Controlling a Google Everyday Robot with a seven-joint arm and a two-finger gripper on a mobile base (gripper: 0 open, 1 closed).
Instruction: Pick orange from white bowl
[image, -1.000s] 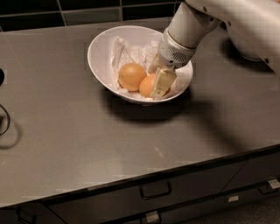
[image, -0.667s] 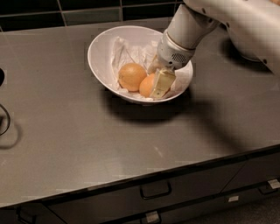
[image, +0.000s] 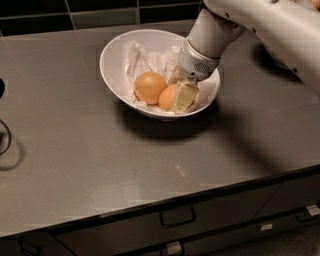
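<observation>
The white bowl (image: 111, 60) stands on the grey counter at the back middle and is lined with crumpled white paper. Two round fruits lie in it. The deeper orange (image: 167, 98) is on the right, partly hidden by my gripper. The paler, yellowish-orange fruit (image: 149, 86) lies to its left, touching it. My gripper (image: 180, 93) reaches down into the bowl from the upper right and sits with its open fingers around the orange. My white arm (image: 260, 25) fills the upper right corner.
The grey counter (image: 100, 160) runs to a front edge with drawers and dark handles (image: 176, 217) below. A dark tiled wall (image: 75, 15) lines the back. A thin dark loop (image: 4, 137) shows at the left edge.
</observation>
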